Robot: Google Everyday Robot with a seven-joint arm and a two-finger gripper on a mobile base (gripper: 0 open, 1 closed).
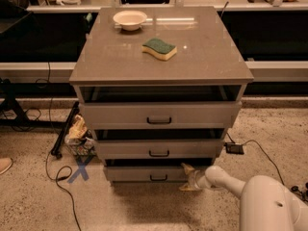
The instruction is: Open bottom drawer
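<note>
A bowl [129, 19] sits at the back left of the cabinet [120, 57] top, and a green and yellow sponge [159, 48] lies near the top's middle, well apart from the bowl. Below the top, three drawers are stacked. The top drawer [120, 115] and middle drawer [125, 149] each show a dark gap above the front, and what is inside them is hidden.

The bottom drawer [130, 173] is the lowest and narrowest, just above the floor. It also has a dark slot above its front, and its small black handle [159, 178] sits at the centre of the front.

Left of the cabinet a crumpled bag [77, 134] lies against its foot. A blue cross [80, 169] is taped on the floor in front of the bag, and a black cable [57, 177] loops past it. Right of the cabinet a small black box [234, 148] lies on the floor with a cord trailing away. The floor in front of the cabinet is bare between the cross and the arm [221, 178].

The arm reaches in from the cabinet's front right. The gripper [188, 177] is at the right end of the bottom drawer's front, to the right of the handle and not on it. Its fingers [186, 167] are spread, one high and one low, with nothing held between them.
</note>
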